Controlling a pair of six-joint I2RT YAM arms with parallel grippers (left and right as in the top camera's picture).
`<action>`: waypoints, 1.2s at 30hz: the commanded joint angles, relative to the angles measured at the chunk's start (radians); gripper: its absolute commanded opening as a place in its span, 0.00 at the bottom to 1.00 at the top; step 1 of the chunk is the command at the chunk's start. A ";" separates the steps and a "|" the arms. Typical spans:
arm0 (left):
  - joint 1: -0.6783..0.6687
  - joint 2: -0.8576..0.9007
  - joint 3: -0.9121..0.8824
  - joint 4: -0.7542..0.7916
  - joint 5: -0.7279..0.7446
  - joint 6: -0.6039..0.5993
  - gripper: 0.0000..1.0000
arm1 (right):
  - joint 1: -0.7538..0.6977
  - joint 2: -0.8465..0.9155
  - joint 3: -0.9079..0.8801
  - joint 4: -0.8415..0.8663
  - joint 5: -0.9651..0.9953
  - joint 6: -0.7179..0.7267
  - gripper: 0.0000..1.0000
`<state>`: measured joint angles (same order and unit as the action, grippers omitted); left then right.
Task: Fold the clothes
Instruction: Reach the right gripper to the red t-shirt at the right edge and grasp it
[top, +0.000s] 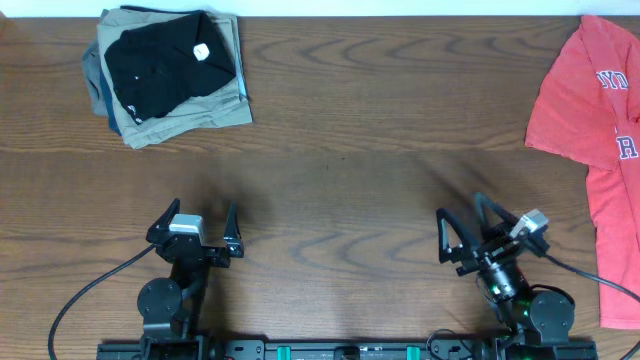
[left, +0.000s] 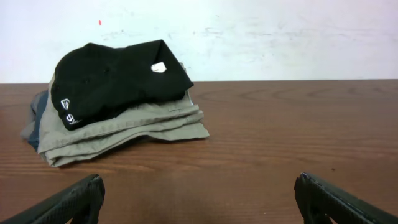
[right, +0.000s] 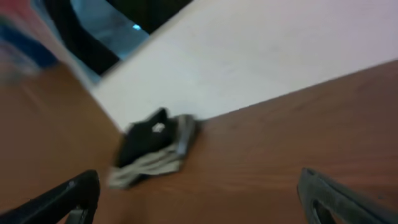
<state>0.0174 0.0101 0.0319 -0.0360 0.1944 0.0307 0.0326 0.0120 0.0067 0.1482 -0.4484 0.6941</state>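
Red-orange short-sleeved T-shirt w/ white block lettering (top: 592, 130) lies spread at the far right of the brown wood-grain counter (top: 340, 170), partly cut off by the overhead frame. Can't tell if any of it hangs over the edge. No fold made yet.

Left pincer (top: 203, 210) is fully open w/ nothing in it, raised near the front edge and well apart from the shirt. Right pincer (top: 460, 208) is also wide open and empty; it's nearer the shirt but not touching. The right wrist view is blurred.

Risks, as I judge them:
- Shirt sits off to one side, so the left arm prob. can't reach it. Right alone would have to drag it inward, and the cloth could bunch or twist.
- Pinching only the top layer at a hem would make a lopsided fold.
- Any part past the edge could pull the rest off when tugged.
- Folded black garment w/ white tag (top: 165, 60), on khaki (top: 190, 115) and blue ones, is far left, well apart, so low chance of knocking it.
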 joint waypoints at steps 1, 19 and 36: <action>-0.003 -0.006 -0.028 -0.014 -0.005 0.014 0.98 | 0.007 -0.007 -0.001 0.066 -0.073 0.162 0.99; -0.003 -0.006 -0.028 -0.014 -0.005 0.014 0.98 | 0.007 0.417 0.449 -0.084 0.154 -0.343 0.99; -0.003 -0.006 -0.028 -0.014 -0.005 0.014 0.98 | -0.201 1.686 1.662 -1.207 0.582 -0.625 0.99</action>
<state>0.0174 0.0105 0.0319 -0.0364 0.1867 0.0315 -0.1337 1.5791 1.5261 -0.9943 0.0845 0.1268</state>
